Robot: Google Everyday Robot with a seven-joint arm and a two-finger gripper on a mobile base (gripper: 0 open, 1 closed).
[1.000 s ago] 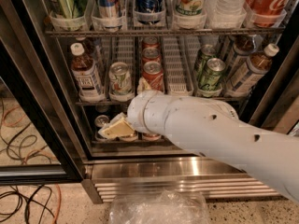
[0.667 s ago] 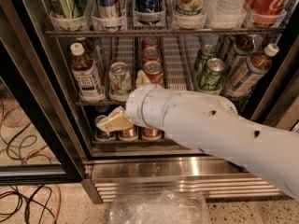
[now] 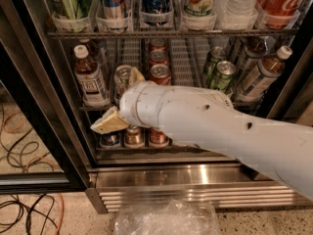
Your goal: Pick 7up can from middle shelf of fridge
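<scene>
The 7up can, whitish-silver with a silver top, stands at the front of the middle shelf of the fridge. It is second from the left, and its lower half is hidden by my white arm. My gripper is right in front of the can. One tan finger sticks out low on the left at the shelf edge. The other finger rises just right of the can's top. The fingers stand apart and I cannot tell whether they touch the can.
A brown tea bottle stands left of the can, red Coca-Cola cans right of it, then green cans and more bottles. Short cans sit on the rack below. The steel vented base, a plastic bag and floor cables are below.
My gripper has moved left and slightly up, from in front of the red cans to in front of the 7up can. The bottles and cans have not moved.
</scene>
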